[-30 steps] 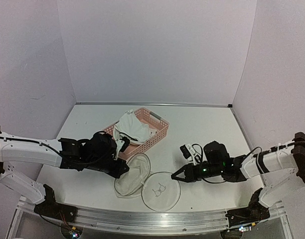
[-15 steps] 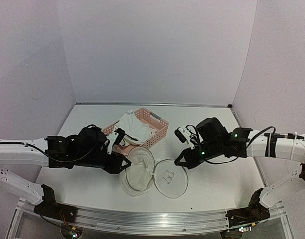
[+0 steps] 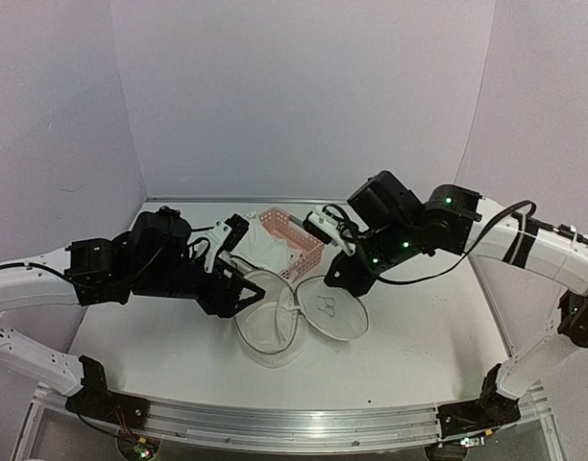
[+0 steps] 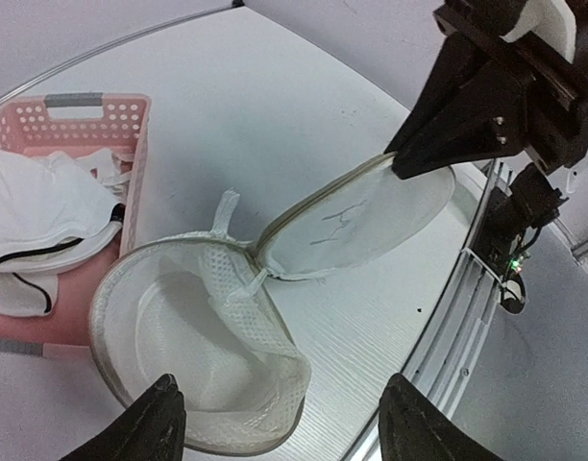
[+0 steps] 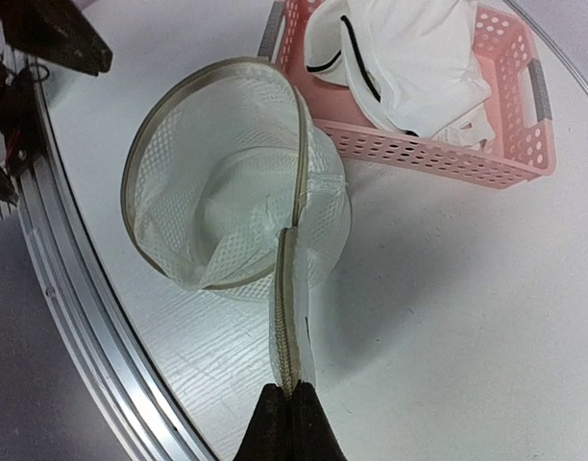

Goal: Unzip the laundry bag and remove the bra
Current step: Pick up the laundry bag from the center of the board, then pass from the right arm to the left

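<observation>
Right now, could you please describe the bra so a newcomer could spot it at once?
Find the pink basket on the table. The bra lies heaped inside it: soft white cloth with thin dark edging, unlike the see-through round mesh bag open beside the basket.

left claw [image 4: 286, 423]: cropped by the wrist view's lower edge; only two dark finger ends showed.
right claw [image 5: 287, 423]: body below its frame; only the pinched tips showed.
basket [image 4: 97, 117]: left part out of frame.
bra [image 5: 409, 58]: top cropped.
logo [image 3: 325, 307]: too small to read.
</observation>
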Robot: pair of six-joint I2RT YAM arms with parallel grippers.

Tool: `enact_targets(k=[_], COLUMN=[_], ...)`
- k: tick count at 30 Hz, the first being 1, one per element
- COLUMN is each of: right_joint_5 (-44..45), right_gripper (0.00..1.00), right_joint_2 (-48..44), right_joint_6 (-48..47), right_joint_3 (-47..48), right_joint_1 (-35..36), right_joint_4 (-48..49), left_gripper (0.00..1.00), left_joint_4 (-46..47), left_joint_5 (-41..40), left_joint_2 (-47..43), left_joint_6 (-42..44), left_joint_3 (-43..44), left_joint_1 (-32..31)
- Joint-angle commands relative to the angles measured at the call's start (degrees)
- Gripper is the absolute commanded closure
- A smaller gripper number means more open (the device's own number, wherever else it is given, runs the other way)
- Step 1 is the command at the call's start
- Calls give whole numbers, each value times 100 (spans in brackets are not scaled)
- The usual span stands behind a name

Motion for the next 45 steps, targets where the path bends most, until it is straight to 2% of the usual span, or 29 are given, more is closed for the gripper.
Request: enact_targets(k=[1, 6, 13, 22, 31, 45], right_joint_5=[194, 0, -170, -442, -620, -680], right_gripper=[100, 100, 100, 100, 100, 100], right_joint_2=[285, 525, 542, 425, 280, -412], right_joint_6=[-898, -1379, -1690, -1828, -1987, -1940], right_joint_3=[776, 1253, 1406, 1490, 1386, 559], right_joint_1=[174, 362, 582, 675, 720, 721], right_joint_4=[-837, -1208, -1248, -1140, -971, -536], left_gripper=[29, 27, 24, 28, 47, 48], left_joint_4=[155, 730, 1527, 2033, 2279, 3014], left_joint_5=[615, 1354, 1745, 2830, 3137, 2825], left_joint_2=[78, 77, 231, 793, 1183, 644], left_joint_6=[845, 1496, 2116, 2711, 2834, 2512], left_joint_3=[354, 101, -165, -141, 39, -494], left_joint_1=[-67, -85, -83, -85, -82, -76])
